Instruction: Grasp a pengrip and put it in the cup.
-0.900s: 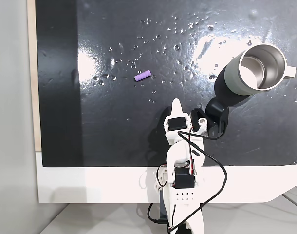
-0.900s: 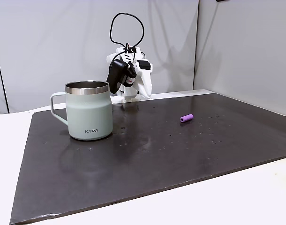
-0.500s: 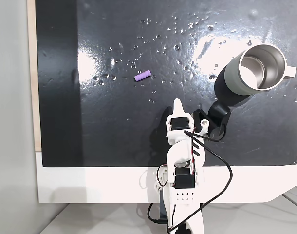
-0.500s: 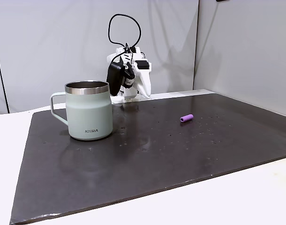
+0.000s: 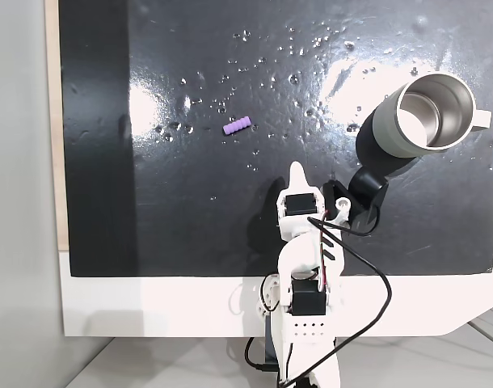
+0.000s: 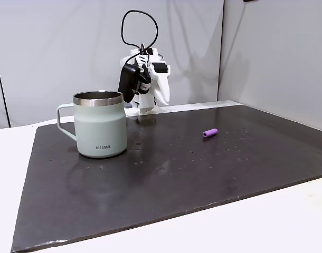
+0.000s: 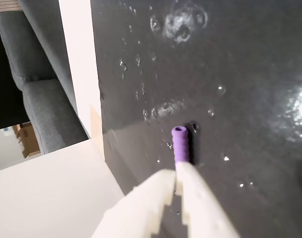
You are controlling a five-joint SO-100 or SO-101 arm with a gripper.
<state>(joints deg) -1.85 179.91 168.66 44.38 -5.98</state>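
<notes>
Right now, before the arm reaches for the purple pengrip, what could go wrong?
1. The pengrip is a small ribbed cylinder lying loose on the glossy black mat; a slightly off-centre touch could roll it away.
2. The jaws of the gripper look nearly shut in the wrist view, so they must probably open first.
3. The cup stands close to the arm, so a swing might knock it.

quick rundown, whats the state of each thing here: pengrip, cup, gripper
pengrip: lying on its side on the dark mat, loose, not held.
cup: upright on the mat, inside looks empty, handle pointing away from the pengrip.
gripper: shut, empty, raised above the mat, short of the pengrip.
</notes>
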